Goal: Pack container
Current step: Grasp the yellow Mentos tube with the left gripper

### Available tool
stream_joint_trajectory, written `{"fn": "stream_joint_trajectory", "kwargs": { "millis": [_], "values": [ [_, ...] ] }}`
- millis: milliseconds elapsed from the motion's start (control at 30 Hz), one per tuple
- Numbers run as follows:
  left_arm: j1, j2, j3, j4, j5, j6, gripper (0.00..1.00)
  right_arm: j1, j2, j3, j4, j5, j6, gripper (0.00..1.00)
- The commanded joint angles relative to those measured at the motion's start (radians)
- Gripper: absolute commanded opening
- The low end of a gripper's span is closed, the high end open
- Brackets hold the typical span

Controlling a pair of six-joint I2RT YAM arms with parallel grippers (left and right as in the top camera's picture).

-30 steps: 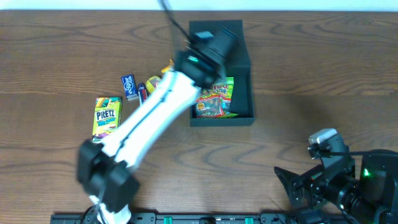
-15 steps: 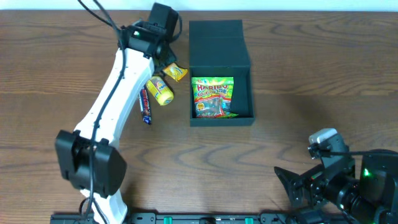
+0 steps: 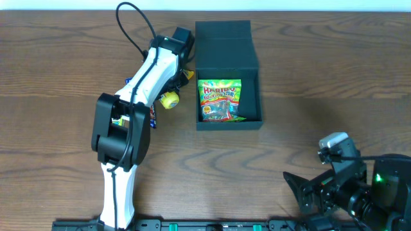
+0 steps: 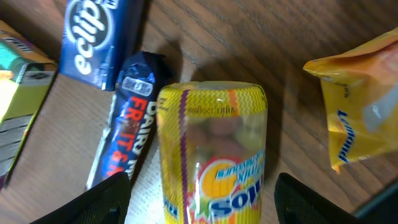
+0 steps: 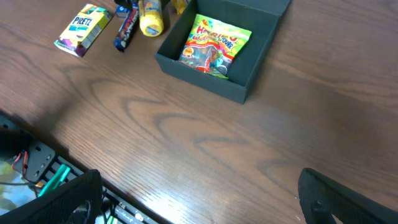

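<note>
The dark container stands open at the back centre, its lid folded away behind it. A Haribo bag lies inside. My left gripper is open low over a yellow candy tube, one finger on each side with gaps to the tube. From overhead the tube lies just left of the container, beside my left arm. My right gripper is open and empty above bare wood at the front right.
Left of the tube lie a dark fruit bar and a blue Eclipse pack. A yellow packet lies to its right, near the container. A green-yellow Pretz box sits farther left.
My left arm has swung from over the container to its left side and come down over the yellow tube. Its jaws have widened. The right arm has not moved.
</note>
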Motion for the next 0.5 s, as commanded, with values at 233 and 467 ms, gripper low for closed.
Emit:
{"fn": "stream_joint_trajectory", "kwargs": {
  "millis": [233, 467],
  "values": [
    [0.009, 0.098, -0.008, 0.059, 0.063, 0.051, 0.68, -0.008, 0.0, 0.006, -0.004, 0.003, 0.011, 0.99],
    [0.017, 0.111, -0.008, 0.085, 0.075, 0.051, 0.51, -0.008, 0.0, 0.006, -0.004, 0.002, 0.011, 0.99]
  ]
}}
